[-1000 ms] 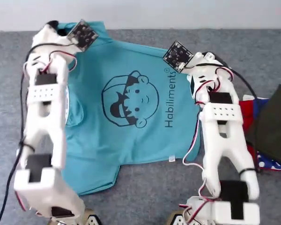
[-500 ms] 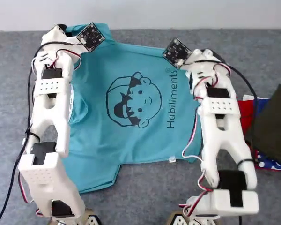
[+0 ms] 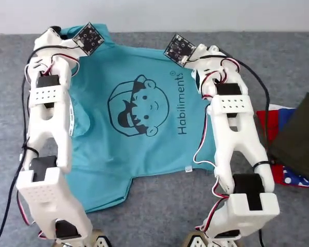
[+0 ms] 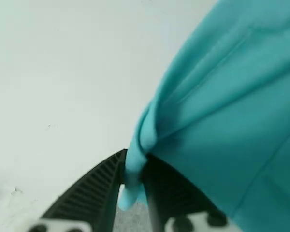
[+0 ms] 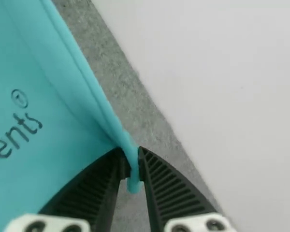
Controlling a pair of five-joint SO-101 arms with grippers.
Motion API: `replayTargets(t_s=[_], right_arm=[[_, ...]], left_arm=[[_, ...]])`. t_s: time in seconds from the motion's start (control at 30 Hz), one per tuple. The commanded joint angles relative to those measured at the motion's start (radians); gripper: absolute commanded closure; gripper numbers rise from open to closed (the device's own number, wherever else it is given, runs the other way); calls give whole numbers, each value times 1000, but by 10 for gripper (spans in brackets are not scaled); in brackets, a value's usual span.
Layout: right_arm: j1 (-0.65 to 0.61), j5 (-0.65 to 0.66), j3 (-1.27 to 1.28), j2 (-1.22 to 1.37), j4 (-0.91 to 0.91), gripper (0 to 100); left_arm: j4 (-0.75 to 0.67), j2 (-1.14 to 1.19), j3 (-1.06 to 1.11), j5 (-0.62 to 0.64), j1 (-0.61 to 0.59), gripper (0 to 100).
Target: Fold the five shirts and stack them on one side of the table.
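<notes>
Holding the teal shirt (image 3: 98, 164) print-up on the grey table (image 3: 165, 216), both arms grip its far edge. At left, the left tool (image 4: 133, 169) is clamped on a bunched fold of cloth near the table's back border. At centre, the shirt lies mostly flat, with one sleeve trailing toward the near side. To the right, the right tool (image 5: 130, 166) pinches the other end of the same far edge. Farther right, a pile of dark and red-blue garments (image 3: 293, 144) rests at the table's side. The step in hand appears to be the first fold; the next move likely calls for both arms to carry the held edge evenly toward the near side.
</notes>
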Motion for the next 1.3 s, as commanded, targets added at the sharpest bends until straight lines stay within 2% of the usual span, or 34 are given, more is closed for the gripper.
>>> replayTargets(t_s=[0.0,0.33,0.6,0.7,0.83,1.1,1.27], right_arm=[[-2,3,-75,-39,151,988],[2,3,-78,-160,671,988],[39,-2,-78,-180,931,988],[65,-54,-77,-173,1003,988],[67,-61,-5,-177,1053,988],[68,-68,132,-174,1020,987],[70,-64,161,-173,992,987]], left_arm=[[126,-152,-19,-8,14,987],[758,-499,188,-6,29,987],[1154,-700,390,-8,12,987],[1194,-753,483,-8,-20,987],[1194,-818,641,-8,-54,987],[1151,-921,878,-9,-32,987],[1115,-968,937,-8,-37,986]])
